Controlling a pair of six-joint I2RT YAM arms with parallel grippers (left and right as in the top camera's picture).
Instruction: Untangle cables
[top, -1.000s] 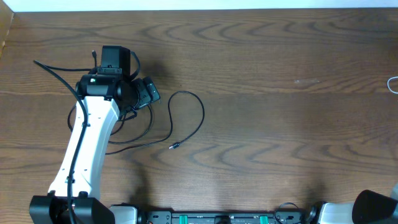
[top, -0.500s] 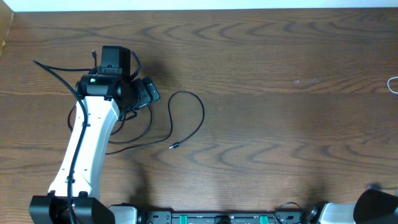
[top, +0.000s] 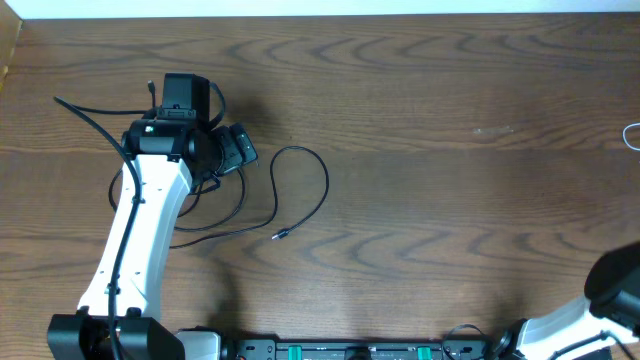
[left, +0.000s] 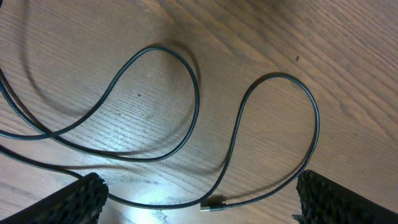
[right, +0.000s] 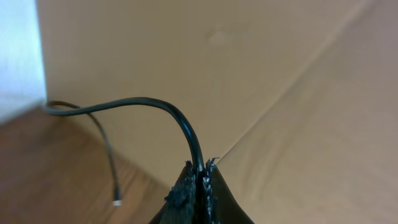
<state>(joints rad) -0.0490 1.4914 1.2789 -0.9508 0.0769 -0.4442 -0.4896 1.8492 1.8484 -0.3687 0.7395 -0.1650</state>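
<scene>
Black cable (top: 326, 185) is lying looped on the wooden desk (top: 450, 200) at centre left of the overhead frame, just beneath the left tool (left: 199, 185), whose fingers are standing wide apart. Right tool (right: 202, 177) is pinching a dark cord (right: 155, 102), fully closed.

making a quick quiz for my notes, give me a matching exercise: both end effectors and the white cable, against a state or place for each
Things:
1. left end effector
2. right end effector
3. white cable

States or places:
A. at the right edge of the table, overhead view
B. shut on a thin black cable
C. open above a looped black cable

Pairs: 1-C, 2-B, 3-A
</scene>
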